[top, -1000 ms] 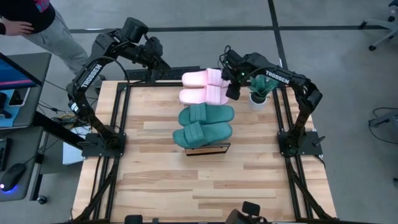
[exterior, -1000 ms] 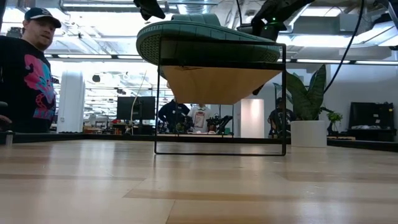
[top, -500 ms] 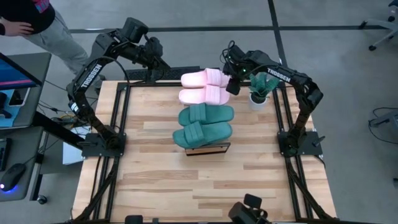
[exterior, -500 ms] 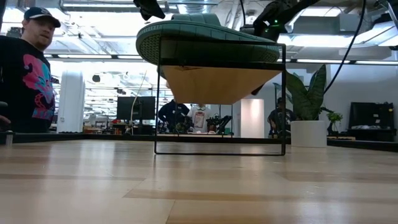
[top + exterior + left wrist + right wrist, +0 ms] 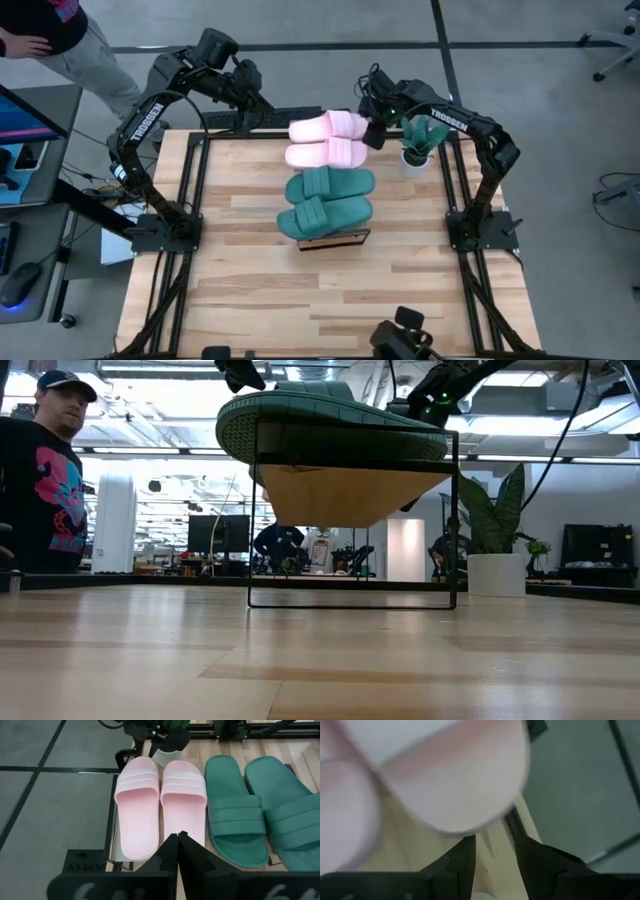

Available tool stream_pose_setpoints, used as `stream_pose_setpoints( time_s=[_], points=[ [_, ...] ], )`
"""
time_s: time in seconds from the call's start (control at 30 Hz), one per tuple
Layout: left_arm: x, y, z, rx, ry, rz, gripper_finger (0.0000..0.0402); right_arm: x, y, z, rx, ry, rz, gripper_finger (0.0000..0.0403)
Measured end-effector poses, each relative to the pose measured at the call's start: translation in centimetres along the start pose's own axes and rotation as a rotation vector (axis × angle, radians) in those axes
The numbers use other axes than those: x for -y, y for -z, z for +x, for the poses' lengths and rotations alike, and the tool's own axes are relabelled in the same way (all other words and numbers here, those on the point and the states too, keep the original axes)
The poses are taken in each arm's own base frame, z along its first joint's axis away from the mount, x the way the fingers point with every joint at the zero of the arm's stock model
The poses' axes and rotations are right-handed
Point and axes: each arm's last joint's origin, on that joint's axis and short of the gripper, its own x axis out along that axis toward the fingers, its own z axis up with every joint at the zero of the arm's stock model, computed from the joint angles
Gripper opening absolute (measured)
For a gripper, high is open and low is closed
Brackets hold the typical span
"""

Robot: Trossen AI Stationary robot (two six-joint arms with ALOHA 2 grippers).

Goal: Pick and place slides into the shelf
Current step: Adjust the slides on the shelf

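Behind the wood worktop (image 5: 250, 290) a big bright room is seen, and a person (image 5: 40, 480) is standing at its side. Two dark arms are reached in from the left and right sides.

The shelf (image 5: 352, 495) is stood in the middle of the worktop, running toward the far edge. All four slides are laid across its top plank, side by side. The two teal slides (image 5: 328, 200) are at the near end. The two pink slides (image 5: 328, 140) are at the far end, and the last one is partly hung out past the worktop's far edge.

The right gripper (image 5: 373, 132) is held just beside the ends of the pink slides. Its jaws are parted a little and nothing is held between them. The left gripper (image 5: 250, 85) is kept waiting above the far left corner, with its jaws pressed together on nothing.

A small white plant pot (image 5: 415, 157) is stood near the right gripper.

Compared with a second ago, the pink slides have been nudged a little toward the left, and the right gripper has been drawn toward the far edge. So the job can be judged as almost done, with only tidying left.
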Motion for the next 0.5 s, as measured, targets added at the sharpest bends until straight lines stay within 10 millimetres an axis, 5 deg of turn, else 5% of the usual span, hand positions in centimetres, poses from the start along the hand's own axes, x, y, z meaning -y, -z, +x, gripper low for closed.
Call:
stream_pose_setpoints(
  time_s=[0.33,0.5],
  points=[
    [0.0,0.0,0.0,0.0,0.0,0.0,0.0,-0.3,0.9,-0.4,-0.105,0.021,0.013,0.0129],
    [0.1,0.1,0.0,-0.005,0.021,-0.018,0.0,-0.7,1.1,-3.5,-0.015,0.055,0.039,0.0129]
  ],
)
